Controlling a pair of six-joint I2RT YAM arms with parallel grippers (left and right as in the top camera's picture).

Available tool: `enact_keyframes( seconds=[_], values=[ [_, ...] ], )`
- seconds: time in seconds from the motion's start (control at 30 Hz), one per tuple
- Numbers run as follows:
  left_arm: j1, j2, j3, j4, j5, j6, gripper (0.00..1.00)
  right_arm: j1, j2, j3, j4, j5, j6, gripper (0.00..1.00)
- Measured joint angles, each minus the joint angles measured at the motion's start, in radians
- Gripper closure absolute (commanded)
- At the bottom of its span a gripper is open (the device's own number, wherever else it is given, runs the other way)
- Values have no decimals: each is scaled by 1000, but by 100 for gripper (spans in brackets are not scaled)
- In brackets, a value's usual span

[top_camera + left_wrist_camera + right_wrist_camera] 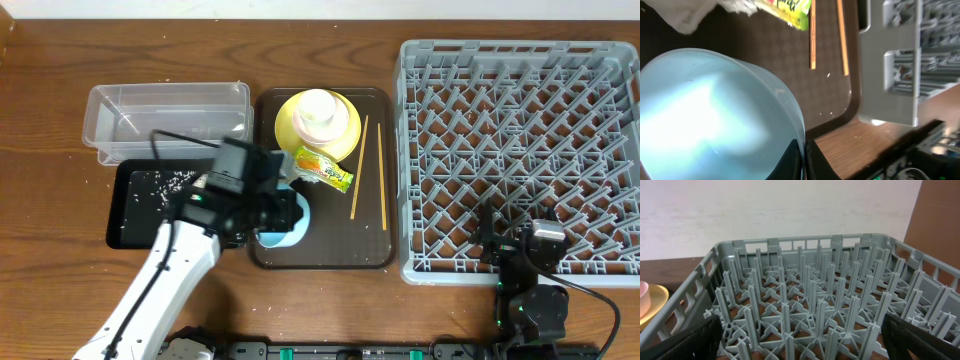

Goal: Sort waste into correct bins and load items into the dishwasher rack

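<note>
**A:** Start at the left. What sat beyond the brown tray (330, 235)?

**B:** Just off its left edge were the tub (165, 115) at the back and the black tray (130, 215) in front. Rice (165, 180) was strewn in the black one, so I'd judge that waste sorted.

**A:** And the left pincer (804, 160)?

**B:** It was at the brown tray's front left corner, closed tight on the rim of the blue bowl (715, 115). A thin wall like that suits a pinch, and the bowl seemed tipped toward the black tray.

**A:** Did the overhead show that grip?

**B:** No, the arm hid it, and only the left wrist view showed it. That view also caught something white and crumpled, perhaps the tissue (685, 15), beside the wrapper (325, 172).

**A:** What else was on the brown tray?

**B:** The plate (290, 125) was at the back with a pink bowl (318, 112) on it. The wrapper lay mid-tray and the chopsticks (380, 175) along the right side.

**A:** And to the right of it?

**B:** The rack (520, 150), with no dish in it yet. The right pincer (802, 347) hung over its front edge, fingers wide apart and holding nothing, seemingly waiting. Its own camera showed the pegs standing upright, which the overhead flattened.
</note>
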Motion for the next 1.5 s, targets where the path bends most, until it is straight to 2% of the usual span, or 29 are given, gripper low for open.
enact_keyframes(
  seconds=[0.27,0.6,0.63,0.67,0.77,0.83,1.0,1.17,1.27,1.4,1.5],
  values=[
    [-188,52,0,18,-208,-71,93,0,0,0,0,0,0,1],
    [-256,206,0,89,-271,-81,93,0,0,0,0,0,0,1],
    [-256,223,0,93,-274,-81,89,0,0,0,0,0,0,1],
    [-256,238,0,97,-275,-82,77,0,0,0,0,0,0,1],
    [-257,262,0,106,-283,-82,63,0,0,0,0,0,0,1],
    [-257,263,0,108,-286,-86,60,0,0,0,0,0,0,1],
    [-256,250,8,107,-289,-89,59,0,0,0,0,0,0,1],
    [-206,163,63,109,-290,-89,59,0,0,0,0,0,0,1],
    [-129,97,92,111,-290,-89,54,0,0,0,2,0,0,1],
    [-4,37,99,107,-292,-93,53,0,0,-1,45,0,0,1],
    [70,15,99,104,-293,-93,51,0,0,-1,18,0,0,1]
  ],
)
